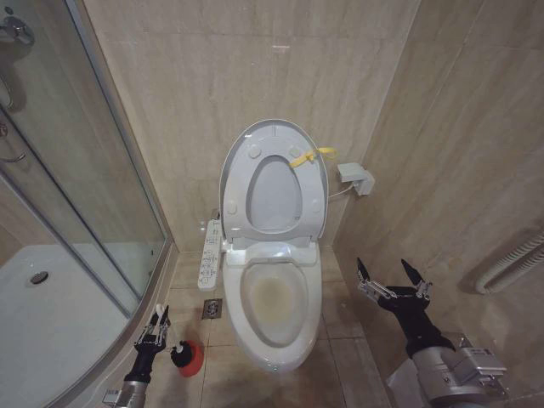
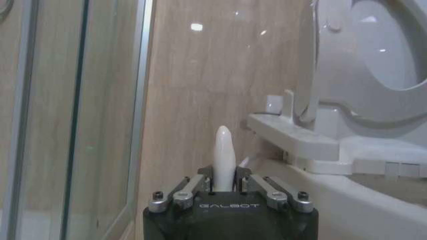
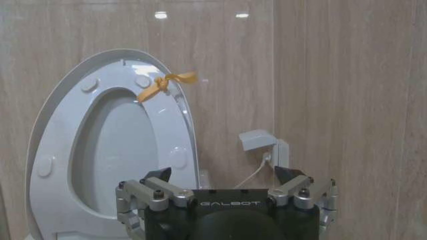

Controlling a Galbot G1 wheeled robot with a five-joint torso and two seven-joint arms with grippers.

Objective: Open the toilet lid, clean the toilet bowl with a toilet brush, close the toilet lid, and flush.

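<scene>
Beige-tiled walls back the toilet lid, raised upright with its yellow ribbon, above the stained toilet bowl. Left gripper fingers clamp the toilet brush handle, beside the red holder. Right gripper fingers spread apart, right of the bowl.

Toilet bowl open (lid upright).

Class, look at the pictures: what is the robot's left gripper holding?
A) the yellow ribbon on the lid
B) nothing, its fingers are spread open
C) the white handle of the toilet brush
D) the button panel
C: the left gripper is closed around the toilet brush handle, whose white tip stands up between its fingers.
</scene>
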